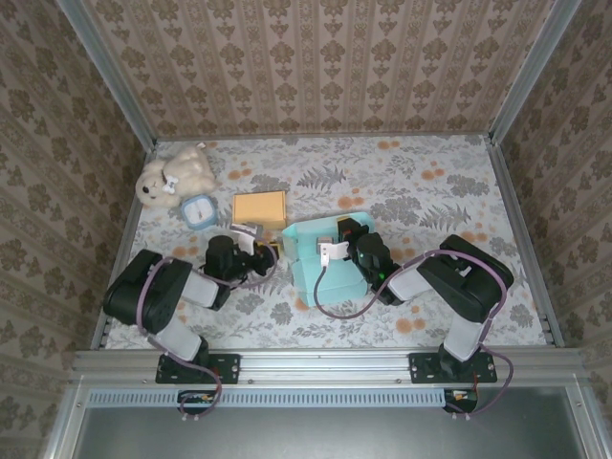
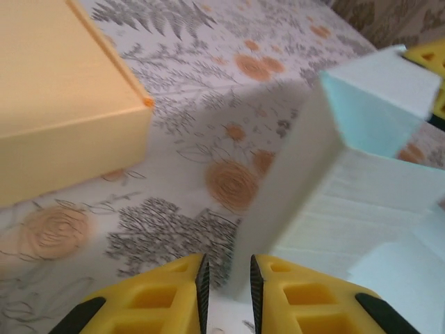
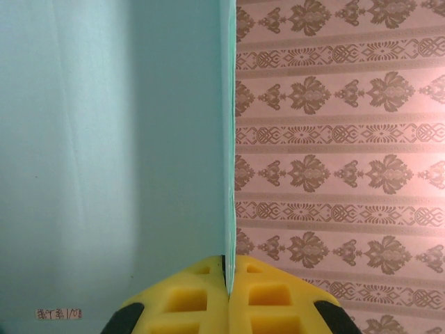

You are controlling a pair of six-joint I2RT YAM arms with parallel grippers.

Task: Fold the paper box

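Both tools at the paper box, one flap up, walls not yet squared.

From the top camera, the paper box [image 1: 330, 275] lies mid-worktop, to the right of the orange box [image 1: 259, 207] and a little nearer the front. My left tool [image 1: 271, 252] is at its left edge and my right tool [image 1: 332, 251] is over its back part. On the left wrist camera, the jaws stand a narrow gap apart with the wall's lower edge running into it, and I cannot tell whether the pads bite. I'd confirm that grip before pulling. On the right wrist camera, the tool is pinched closed on a thin teal flap [image 3: 111, 139] that stands upright. I judge the fold should swing slowly along the crease while the left side braces, as hard pulling could buckle the paper.
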